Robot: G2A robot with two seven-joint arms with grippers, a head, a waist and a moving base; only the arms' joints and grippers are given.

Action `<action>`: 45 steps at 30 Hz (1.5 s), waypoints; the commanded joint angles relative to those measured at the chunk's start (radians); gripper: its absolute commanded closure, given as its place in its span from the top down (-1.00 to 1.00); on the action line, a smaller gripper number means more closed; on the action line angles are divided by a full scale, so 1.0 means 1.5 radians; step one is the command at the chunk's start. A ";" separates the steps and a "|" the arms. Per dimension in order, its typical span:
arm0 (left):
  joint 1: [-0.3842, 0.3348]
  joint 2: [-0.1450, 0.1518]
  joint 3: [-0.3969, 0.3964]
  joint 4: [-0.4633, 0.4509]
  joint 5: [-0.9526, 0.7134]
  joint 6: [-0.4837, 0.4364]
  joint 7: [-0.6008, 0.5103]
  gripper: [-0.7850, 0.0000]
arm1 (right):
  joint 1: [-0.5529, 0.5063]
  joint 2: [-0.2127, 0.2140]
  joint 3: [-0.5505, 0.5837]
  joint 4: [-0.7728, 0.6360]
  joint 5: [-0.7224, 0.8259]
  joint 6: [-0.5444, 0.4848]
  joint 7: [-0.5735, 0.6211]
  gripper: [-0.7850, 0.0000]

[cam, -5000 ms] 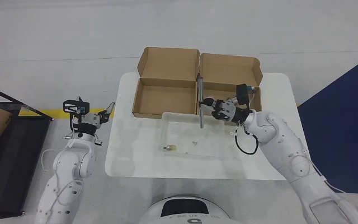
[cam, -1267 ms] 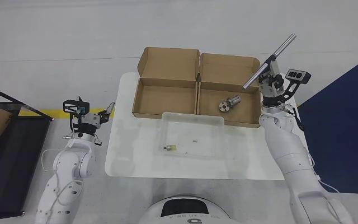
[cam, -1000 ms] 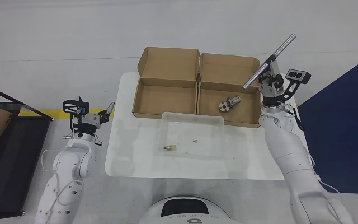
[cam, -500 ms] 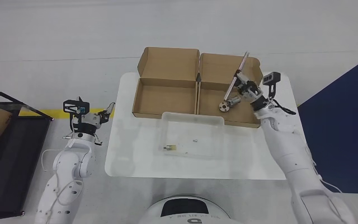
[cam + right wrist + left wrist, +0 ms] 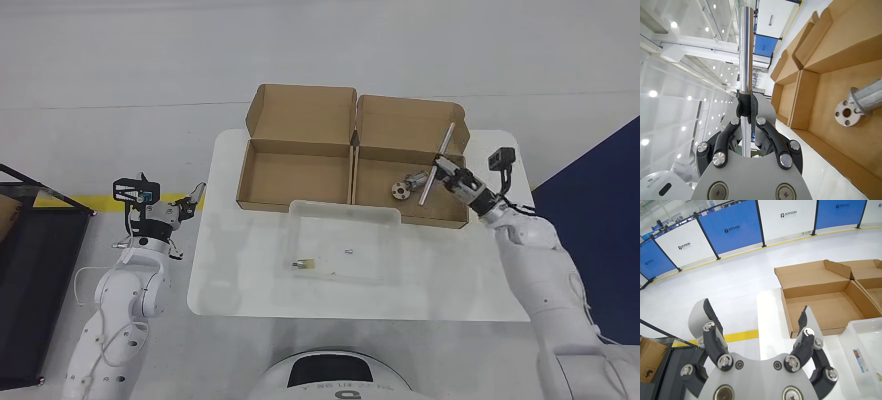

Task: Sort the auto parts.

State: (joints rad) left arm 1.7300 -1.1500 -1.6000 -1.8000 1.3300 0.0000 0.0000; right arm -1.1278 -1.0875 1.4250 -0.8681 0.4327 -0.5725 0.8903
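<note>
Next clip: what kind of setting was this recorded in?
Most likely a factory or workshop hall: blue and white partition panels fence a floor marked with a yellow line, and a white table carries cardboard boxes, one holding a flanged metal part.

Brown cardboard boxes [image 5: 295, 178], a shiny silver rod [image 5: 443, 148], a clear tray [image 5: 345, 206], white table [image 5: 240, 290].

Bright, even light is cast from round ceiling lamps [image 5: 653, 93]; glare is carried along the polished steel rod [image 5: 745, 47]. Straight lines are bowed toward wrist-view edges.
</note>
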 commanded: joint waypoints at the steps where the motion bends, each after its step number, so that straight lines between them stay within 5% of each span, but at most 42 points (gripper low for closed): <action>1: 0.000 0.000 0.000 0.000 0.000 0.000 0.000 1.00 | -0.004 0.004 0.006 0.000 -0.024 0.015 -0.018 -1.00; 10: 0.000 0.000 0.000 0.000 0.000 0.000 0.000 1.00 | -0.014 0.007 -0.022 -0.019 -0.192 0.143 -0.135 -1.00; 31: 0.000 0.000 0.000 0.000 0.000 0.000 0.000 1.00 | -0.006 0.007 -0.021 0.001 -0.177 0.338 -0.131 -1.00; 45: 0.000 0.000 0.000 0.000 0.000 0.000 0.000 1.00 | 0.009 0.000 -0.039 -0.016 -0.178 0.384 -0.141 -1.00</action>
State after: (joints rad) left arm 1.7300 -1.1500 -1.6000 -1.8000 1.3300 0.0000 0.0000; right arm -1.1156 -1.0868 1.3669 -0.8909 0.1642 0.0011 0.6782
